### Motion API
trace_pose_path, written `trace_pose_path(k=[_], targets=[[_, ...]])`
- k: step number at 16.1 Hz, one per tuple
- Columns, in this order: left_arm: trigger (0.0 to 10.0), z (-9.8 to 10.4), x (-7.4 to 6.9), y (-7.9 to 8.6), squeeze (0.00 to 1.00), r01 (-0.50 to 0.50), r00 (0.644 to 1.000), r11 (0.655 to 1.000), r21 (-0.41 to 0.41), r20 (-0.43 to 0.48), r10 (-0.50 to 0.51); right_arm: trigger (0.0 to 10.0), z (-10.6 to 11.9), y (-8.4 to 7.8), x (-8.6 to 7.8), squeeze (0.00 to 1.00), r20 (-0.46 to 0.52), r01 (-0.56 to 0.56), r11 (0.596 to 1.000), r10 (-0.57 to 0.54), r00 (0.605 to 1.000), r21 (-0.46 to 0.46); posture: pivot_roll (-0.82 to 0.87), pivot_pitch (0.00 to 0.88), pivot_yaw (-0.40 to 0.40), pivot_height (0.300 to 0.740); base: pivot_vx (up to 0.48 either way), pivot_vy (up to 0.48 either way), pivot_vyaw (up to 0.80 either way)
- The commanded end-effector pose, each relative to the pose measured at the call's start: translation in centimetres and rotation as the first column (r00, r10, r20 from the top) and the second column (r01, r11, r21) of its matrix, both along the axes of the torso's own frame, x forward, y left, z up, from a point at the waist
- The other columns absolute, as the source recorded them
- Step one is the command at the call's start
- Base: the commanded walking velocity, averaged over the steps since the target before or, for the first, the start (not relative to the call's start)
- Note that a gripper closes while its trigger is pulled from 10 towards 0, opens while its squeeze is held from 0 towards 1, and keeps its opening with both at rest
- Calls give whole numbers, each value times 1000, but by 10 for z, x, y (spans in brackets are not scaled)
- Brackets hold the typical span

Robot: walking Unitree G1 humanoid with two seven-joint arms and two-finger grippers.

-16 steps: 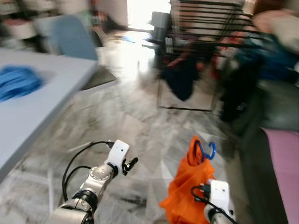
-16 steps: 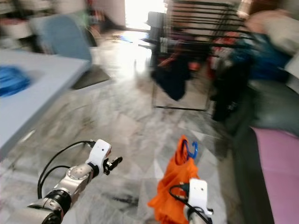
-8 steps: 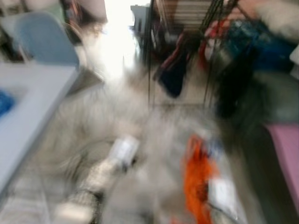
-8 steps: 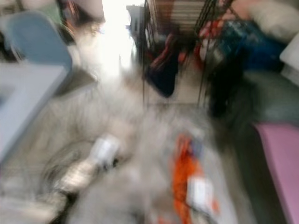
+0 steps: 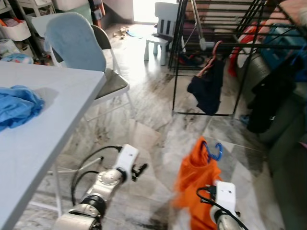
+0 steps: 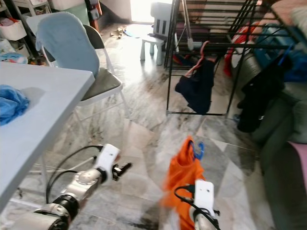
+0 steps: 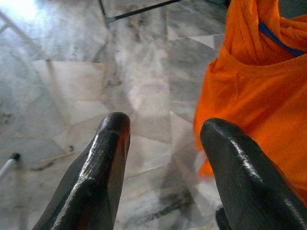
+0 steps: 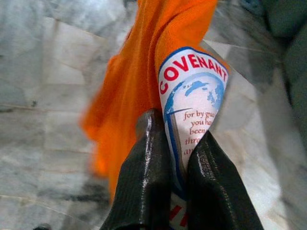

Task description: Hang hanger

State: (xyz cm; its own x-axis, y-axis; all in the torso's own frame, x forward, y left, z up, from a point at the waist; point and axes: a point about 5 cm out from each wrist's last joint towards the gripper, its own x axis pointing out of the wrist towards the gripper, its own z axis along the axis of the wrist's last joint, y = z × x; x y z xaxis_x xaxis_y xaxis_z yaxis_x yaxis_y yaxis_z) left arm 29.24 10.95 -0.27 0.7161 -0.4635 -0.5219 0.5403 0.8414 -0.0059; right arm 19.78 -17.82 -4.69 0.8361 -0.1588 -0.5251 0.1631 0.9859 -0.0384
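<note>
Orange shirt (image 5: pixel 195 179) on a blue hanger (image 5: pixel 214 152) hangs in the right hand (image 8: pixel 173 158), whose two black fingers (image 8: pixel 146 182) are pressed together on the fabric at its white printed patch, low at the robot's right over the marble floor (image 5: pixel 144 110). Only the hanger's blue hook shows, poking out of the collar. Left hand (image 7: pixel 163 139) hovers beside the shirt with its fingers spread and nothing between them. Ahead stands a black drying rack (image 5: pixel 216 28) with a dark garment (image 5: pixel 207 91) hanging from a pink hanger (image 5: pixel 211 60). To the left is a grey counter (image 5: pixel 43 129) carrying a blue cloth (image 5: pixel 17 105), with a chair (image 5: pixel 76 48) behind it
</note>
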Motion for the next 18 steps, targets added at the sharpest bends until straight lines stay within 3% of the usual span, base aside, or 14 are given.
trace_pose_path(k=[1, 5, 7, 9, 18], targets=[[10000, -2, -1, 8, 0, -3, 1000, 1000, 23, -9, 3, 10000, 3, -1, 3, 0, 21, 1, 1000, -1, 1000, -1, 31, 0, -22, 740, 0, 0, 0], [10000, -2, -2, 6, 0, 44, 999, 998, 36, 2, -44, 10000, 0, -11, -8, 0, -1, -27, 1000, 27, 1000, -5, 37, 0, -31, 740, 0, 0, -102], [10000, -2, -2, 6, 0, 47, 999, 998, 45, 3, -47, 10000, -5, -18, -22, 0, -41, -98, 992, 95, 995, -77, 32, 0, -31, 740, 0, 0, -778], [10000, -2, -4, 3, 0, 76, 997, 997, 28, -4, -76, 10000, -7, -26, -28, 0, -54, -55, 996, 51, 997, -75, 28, 0, -30, 740, 0, 0, -781], [10000, -5, -8, -5, 0, 104, 993, 994, -25, -45, -105, 10000, -7, -20, -24, 0, -58, -44, 997, 40, 998, -61, 23, 0, -28, 740, 0, 0, -680]])
